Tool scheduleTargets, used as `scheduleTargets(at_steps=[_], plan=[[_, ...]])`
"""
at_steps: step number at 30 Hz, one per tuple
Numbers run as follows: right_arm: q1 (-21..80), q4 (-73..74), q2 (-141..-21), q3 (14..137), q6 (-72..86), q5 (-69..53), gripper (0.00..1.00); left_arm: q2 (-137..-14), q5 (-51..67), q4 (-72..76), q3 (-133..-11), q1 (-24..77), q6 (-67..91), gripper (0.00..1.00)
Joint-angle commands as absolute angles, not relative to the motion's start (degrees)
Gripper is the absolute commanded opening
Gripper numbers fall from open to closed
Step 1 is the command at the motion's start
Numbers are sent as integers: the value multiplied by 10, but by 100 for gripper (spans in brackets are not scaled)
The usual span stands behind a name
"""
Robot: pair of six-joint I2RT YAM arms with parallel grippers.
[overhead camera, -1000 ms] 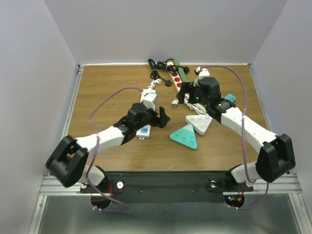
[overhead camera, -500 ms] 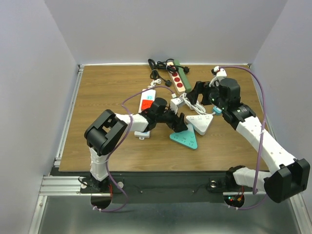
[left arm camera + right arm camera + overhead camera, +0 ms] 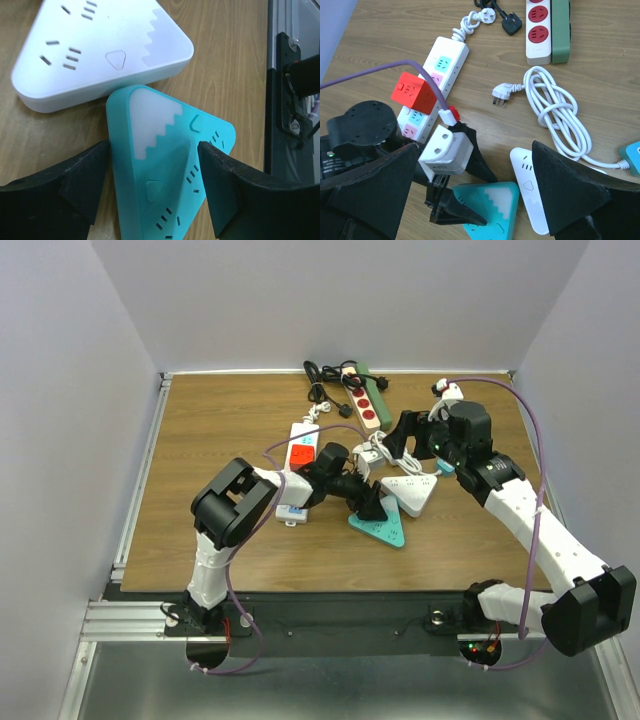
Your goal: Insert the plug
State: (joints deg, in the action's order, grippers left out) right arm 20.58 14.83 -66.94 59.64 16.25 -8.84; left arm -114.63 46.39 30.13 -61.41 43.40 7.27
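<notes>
A white plug [image 3: 501, 93] on a coiled white cord [image 3: 560, 110] lies loose on the table; the cord also shows in the top view [image 3: 382, 452]. A teal triangular power strip [image 3: 165, 170] lies flat next to a white triangular one [image 3: 100, 45]. My left gripper [image 3: 153, 147] is open and low, with one finger on each side of the teal strip [image 3: 385, 528]. My right gripper [image 3: 475, 150] is open and empty, held above the table near the cord, its fingers [image 3: 570, 200] wide apart. In the top view it hangs at the table's right middle [image 3: 402, 435].
A long white power strip [image 3: 442, 75] carries a red cube adaptor [image 3: 412, 92]. A red-outlet strip [image 3: 540, 25] and a green strip [image 3: 562, 20] lie at the back with black plugs [image 3: 510, 22]. Another teal piece [image 3: 632, 152] sits at the cord's far end.
My left gripper moved right from beside the long white strip and now straddles the teal triangular strip. My right arm drew back to the right one second ago, then stayed nearly still.
</notes>
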Motion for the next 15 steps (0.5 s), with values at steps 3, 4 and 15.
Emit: scheduleTargets(at_steps=[3, 4, 15], plan=[[201, 147, -663, 621, 151, -82, 100, -1170, 538, 295, -645, 435, 69, 57], [201, 147, -662, 620, 151, -80, 100, -1171, 540, 296, -646, 434, 69, 52], [198, 148, -679, 662, 146, -76, 100, -1151, 585, 336, -639, 432, 113, 0]])
